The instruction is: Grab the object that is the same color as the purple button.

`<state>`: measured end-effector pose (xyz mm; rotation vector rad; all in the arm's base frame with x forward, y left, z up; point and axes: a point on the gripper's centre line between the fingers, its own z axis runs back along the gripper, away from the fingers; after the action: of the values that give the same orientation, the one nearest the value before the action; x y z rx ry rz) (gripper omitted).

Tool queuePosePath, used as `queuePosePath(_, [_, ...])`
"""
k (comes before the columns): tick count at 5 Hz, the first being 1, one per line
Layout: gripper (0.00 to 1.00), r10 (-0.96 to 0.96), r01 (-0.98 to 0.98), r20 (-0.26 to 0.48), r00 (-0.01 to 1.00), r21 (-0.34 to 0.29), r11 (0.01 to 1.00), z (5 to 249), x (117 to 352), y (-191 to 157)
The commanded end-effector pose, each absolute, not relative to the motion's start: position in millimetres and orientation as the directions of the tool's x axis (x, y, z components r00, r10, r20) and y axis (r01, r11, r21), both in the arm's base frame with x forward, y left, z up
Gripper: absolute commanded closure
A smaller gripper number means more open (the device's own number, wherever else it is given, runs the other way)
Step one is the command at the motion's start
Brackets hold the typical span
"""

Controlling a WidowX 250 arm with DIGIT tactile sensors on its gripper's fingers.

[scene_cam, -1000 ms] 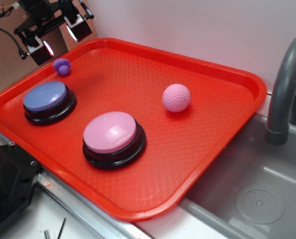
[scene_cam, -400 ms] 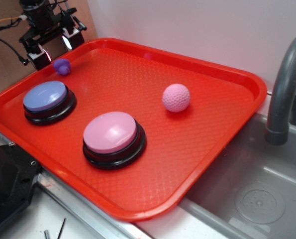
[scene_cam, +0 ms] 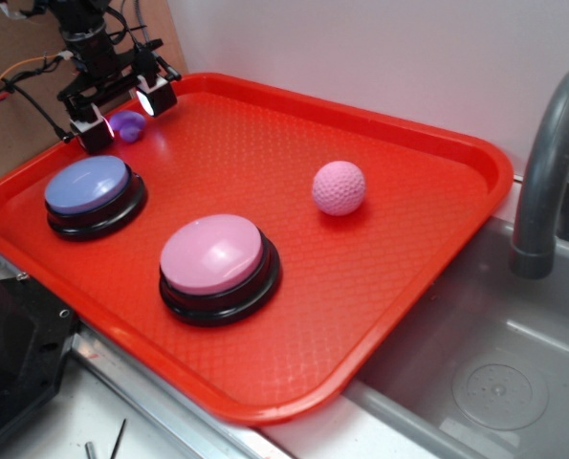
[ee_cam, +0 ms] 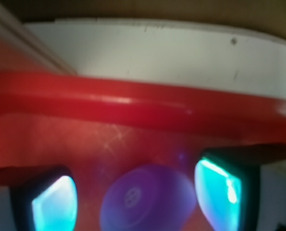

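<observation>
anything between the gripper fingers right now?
Yes: the small purple toy sits between the two fingers of the open gripper, on the red tray. The wrist view shows it best; whether they touch it is unclear.

A: What stands around the small knobbly purple plastic toy (scene_cam: 128, 124)?

B: The black gripper (scene_cam: 124, 112) straddles it, one finger on each side with a clear gap at only one. The red plastic tray's raised rim (ee_cam: 147, 103) runs close behind, and the periwinkle domed button (scene_cam: 87, 185) stands near in front.

A: Any open floor?

B: The tray's middle, between the pink dimpled ball (scene_cam: 339, 187) and pink domed button (scene_cam: 212, 253).
</observation>
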<state>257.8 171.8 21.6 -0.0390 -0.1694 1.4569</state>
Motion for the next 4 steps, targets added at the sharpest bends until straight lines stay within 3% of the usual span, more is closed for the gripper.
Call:
queuePosePath(1, [1.0,0.994,-0.979,0.105,0.034,-0.195,0.054,28.3,247.7,194.9])
queuePosePath(2, [1.0,0.972,-0.961,0.054,0.228,-0.15,0.234,32.9,257.5,186.8])
queuePosePath(4, [1.0,0.785,-0.769,0.042,0.618,-0.175,0.614,93.6,269.8,137.5])
